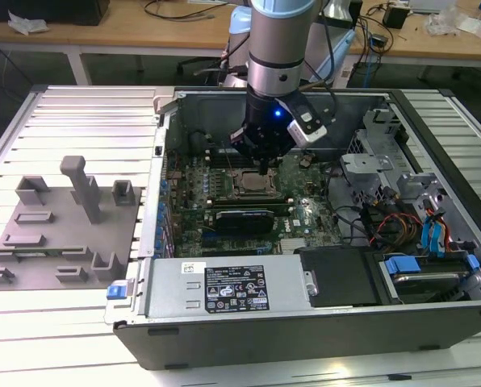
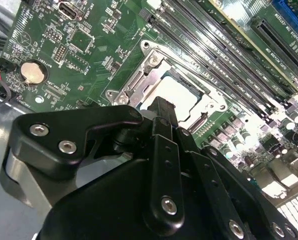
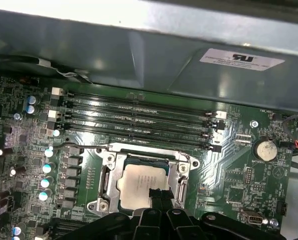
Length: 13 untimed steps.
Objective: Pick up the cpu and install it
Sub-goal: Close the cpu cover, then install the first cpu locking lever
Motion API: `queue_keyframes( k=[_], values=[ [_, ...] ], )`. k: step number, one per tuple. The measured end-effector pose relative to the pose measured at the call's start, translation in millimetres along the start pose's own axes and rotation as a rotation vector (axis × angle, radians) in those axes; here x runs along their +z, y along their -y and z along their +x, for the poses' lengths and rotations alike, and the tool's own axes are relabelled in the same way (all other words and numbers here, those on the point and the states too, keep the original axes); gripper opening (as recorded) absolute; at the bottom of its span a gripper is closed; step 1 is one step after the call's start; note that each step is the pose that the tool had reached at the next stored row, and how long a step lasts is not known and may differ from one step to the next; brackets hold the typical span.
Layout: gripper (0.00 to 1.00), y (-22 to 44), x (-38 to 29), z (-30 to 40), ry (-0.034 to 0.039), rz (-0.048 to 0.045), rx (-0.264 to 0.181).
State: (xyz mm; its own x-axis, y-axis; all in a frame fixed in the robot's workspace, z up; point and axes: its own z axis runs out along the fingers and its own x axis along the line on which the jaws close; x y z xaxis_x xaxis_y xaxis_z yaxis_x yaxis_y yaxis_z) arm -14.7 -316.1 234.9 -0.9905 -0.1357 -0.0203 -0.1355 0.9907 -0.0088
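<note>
**Gripper (image 3: 159,194) above seated cpu (image 3: 139,184)**
The gripper, fingertips together and empty, hung over the cpu, which lay flat within the socket frame (image 3: 105,172), suggesting placement was complete.

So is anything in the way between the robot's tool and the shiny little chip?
No, nothing visible is. In the first wrist view, the tool hangs right over the cpu, which lies uncovered inside the socket frame.
</note>
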Motion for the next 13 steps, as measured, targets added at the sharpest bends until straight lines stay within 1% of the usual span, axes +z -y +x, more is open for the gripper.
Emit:
queue_keyframes(
  k=[1, 3, 13],
  values=[
    [0.11, 0.0, -3.5, -0.1, 0.0000, 0.0000, 0.000],
    [0.11, 0.0, -5.8, -0.1, 0.0000, 0.0000, 0.000],
    [0.11, 0.0, -6.1, -0.1, 0.0000, 0.0000, 0.001]
  ],
)
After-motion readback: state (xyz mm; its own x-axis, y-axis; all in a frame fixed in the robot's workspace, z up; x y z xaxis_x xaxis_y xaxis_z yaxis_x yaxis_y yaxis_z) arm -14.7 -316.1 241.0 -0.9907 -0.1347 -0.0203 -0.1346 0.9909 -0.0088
